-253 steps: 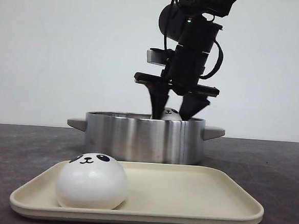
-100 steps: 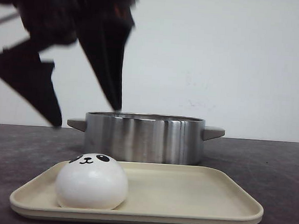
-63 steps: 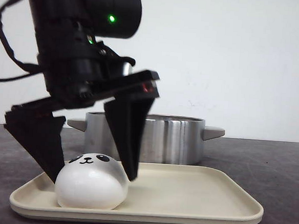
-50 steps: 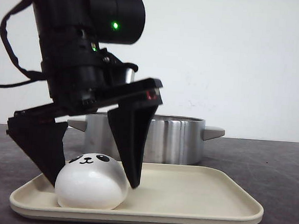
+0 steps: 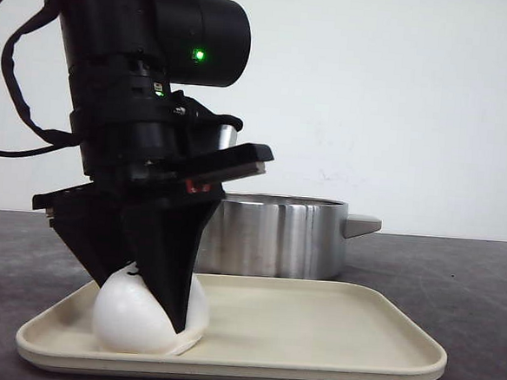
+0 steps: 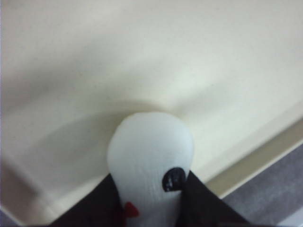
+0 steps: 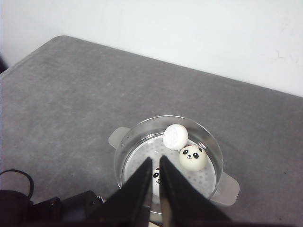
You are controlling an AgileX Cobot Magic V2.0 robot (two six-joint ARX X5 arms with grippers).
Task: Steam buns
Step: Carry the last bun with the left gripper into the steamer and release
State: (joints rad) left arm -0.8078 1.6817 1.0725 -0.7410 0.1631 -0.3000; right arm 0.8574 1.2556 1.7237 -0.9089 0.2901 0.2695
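steaming pot [image 7: 168, 158], far centre of table: held three buns — one plain side up [image 7: 175, 136], one face up [image 7: 192, 157], one partly hidden behind the right gripper [image 7: 155, 182], whose jaws were nearly closed on nothing, raised above the pot. tray [image 5: 314, 320], near: fourth bun [image 5: 136, 317] at its left end, squeezed between the fingers of the left gripper [image 5: 146, 300] and not yet lifted. judged three-quarters done; remaining: carry the last bun to the pot.

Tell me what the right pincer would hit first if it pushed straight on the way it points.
Likely the white wall or the table top behind the steel pot; depth is unclear.
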